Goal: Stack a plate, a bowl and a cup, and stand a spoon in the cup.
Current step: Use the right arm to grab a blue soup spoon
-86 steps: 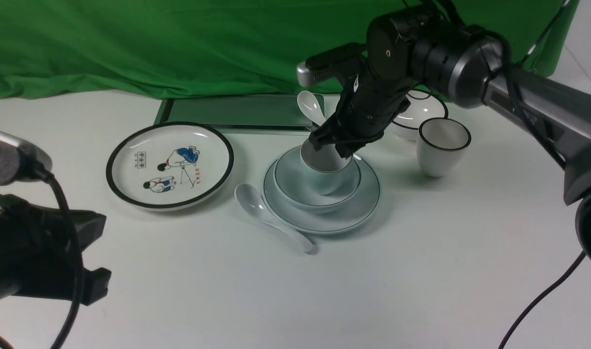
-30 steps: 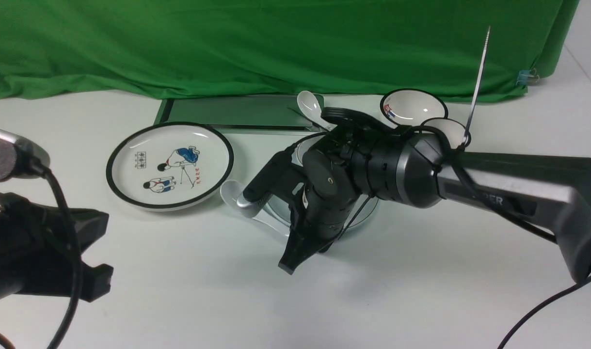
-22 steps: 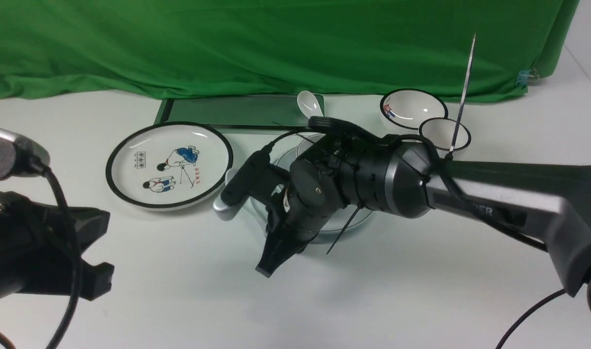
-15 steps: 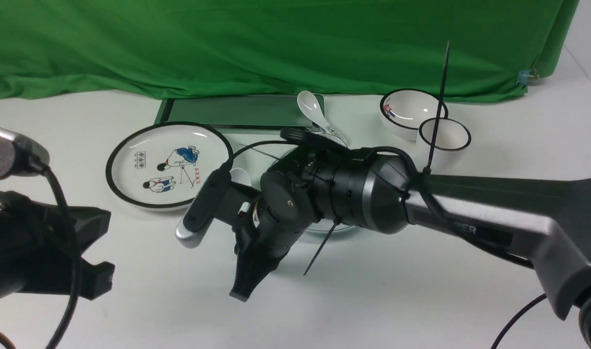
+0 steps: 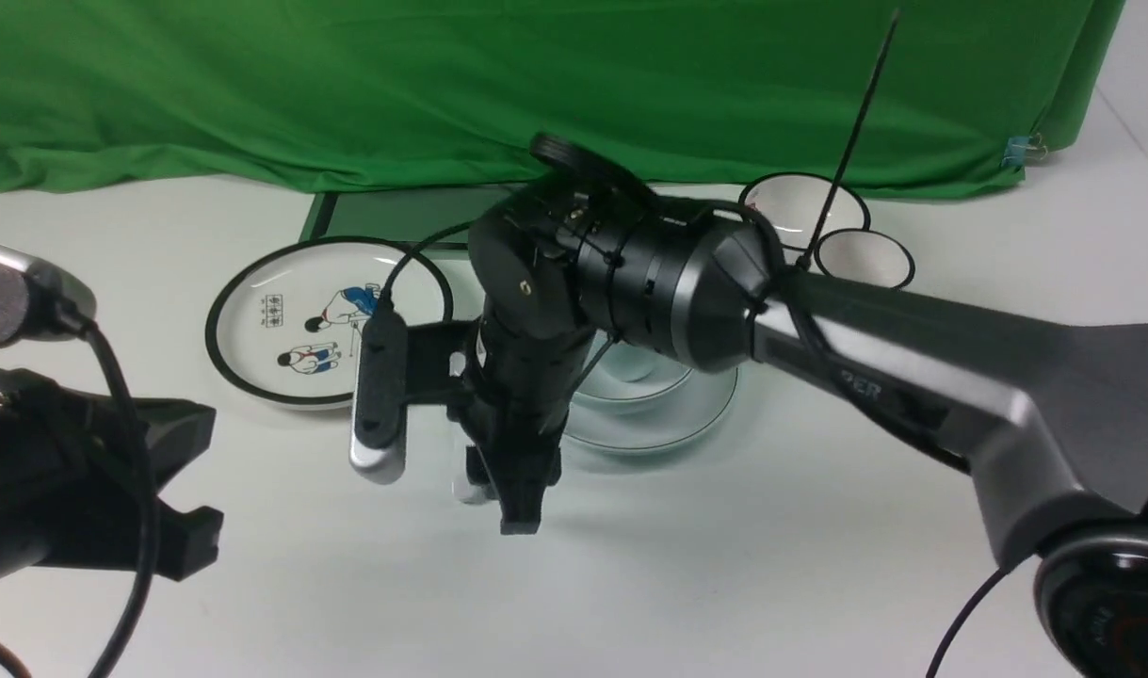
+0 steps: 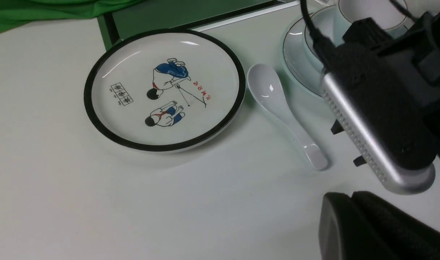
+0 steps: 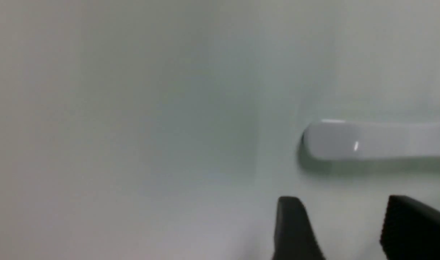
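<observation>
The spoon point(image 6: 284, 111) lies flat on the white table point(image 5: 724, 584), not yet in the cup. It rests between the cartoon plate point(image 5: 329, 320) on the left and the stack on the right. Its scoop points far and its handle runs toward the near right, just beside the rim of the plate point(image 5: 670, 428).

The stack itself is built: the bowl point(image 5: 645, 382) sits on the pale plate, and the cup point(image 6: 371, 13) stands upright inside the bowl, seen only from the left wrist camera.

The right gripper point(image 5: 522, 510) points straight down at the table, near and left of the stack, over the handle end of the spoon. Its jaws are wide apart with bare table between them. In the right wrist view the handle end lies just beyond the fingertips point(image 7: 295, 224), not between them, and nothing is gripped.

The left gripper point(image 6: 353, 216) hangs at the near left, well apart from the dishes, with its jaws closed and empty.

Far right stand a black-rimmed white bowl point(image 5: 800, 202) and a black-rimmed white cup point(image 5: 865, 259), touching or nearly so. A dark green tray point(image 5: 395, 212) lies by the green cloth point(image 5: 347, 85) at the far edge
</observation>
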Controlling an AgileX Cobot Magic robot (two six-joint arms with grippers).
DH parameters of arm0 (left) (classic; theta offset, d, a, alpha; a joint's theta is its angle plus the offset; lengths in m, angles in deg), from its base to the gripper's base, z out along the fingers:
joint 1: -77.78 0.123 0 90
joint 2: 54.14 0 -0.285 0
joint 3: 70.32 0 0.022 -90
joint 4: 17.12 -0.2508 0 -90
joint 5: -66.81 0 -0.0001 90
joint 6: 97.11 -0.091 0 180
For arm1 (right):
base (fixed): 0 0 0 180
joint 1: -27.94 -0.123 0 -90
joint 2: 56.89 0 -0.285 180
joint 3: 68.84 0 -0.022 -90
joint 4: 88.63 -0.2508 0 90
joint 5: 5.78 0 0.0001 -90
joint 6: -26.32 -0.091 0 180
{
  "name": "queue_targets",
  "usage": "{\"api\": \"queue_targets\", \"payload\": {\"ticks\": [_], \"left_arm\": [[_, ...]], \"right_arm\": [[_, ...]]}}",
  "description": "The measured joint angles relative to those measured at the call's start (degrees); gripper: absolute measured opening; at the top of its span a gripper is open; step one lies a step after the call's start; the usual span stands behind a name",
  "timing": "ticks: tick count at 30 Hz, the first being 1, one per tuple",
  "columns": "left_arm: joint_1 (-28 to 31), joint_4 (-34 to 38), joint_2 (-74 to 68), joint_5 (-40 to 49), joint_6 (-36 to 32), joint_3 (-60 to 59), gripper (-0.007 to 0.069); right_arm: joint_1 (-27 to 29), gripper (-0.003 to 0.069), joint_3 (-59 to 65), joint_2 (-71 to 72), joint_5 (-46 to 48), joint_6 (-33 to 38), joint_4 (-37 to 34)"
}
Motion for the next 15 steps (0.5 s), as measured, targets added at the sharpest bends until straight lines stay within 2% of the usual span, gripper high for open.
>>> {"api": "queue_targets", "payload": {"ticks": [2,8,10,15], "left_arm": [[0.00,-0.69,0.76,1.71,0.00,0.33,-0.0029],[0.00,-8.51,5.19,3.17,7.65,1.67,-0.0029],[0.00,-13.45,7.20,3.74,12.36,1.72,-0.0029],[0.00,-16.89,8.76,4.99,15.12,1.72,-0.0029]], "right_arm": [[0.00,0.0424,0.00,-1.08,-2.88,3.57,0.08],[0.00,0.0420,0.00,-1.88,-10.63,10.22,0.65],[0.00,0.0419,0.00,-1.88,-13.27,13.37,0.65],[0.00,0.0415,0.00,-1.99,-13.23,16.08,1.29]]}}
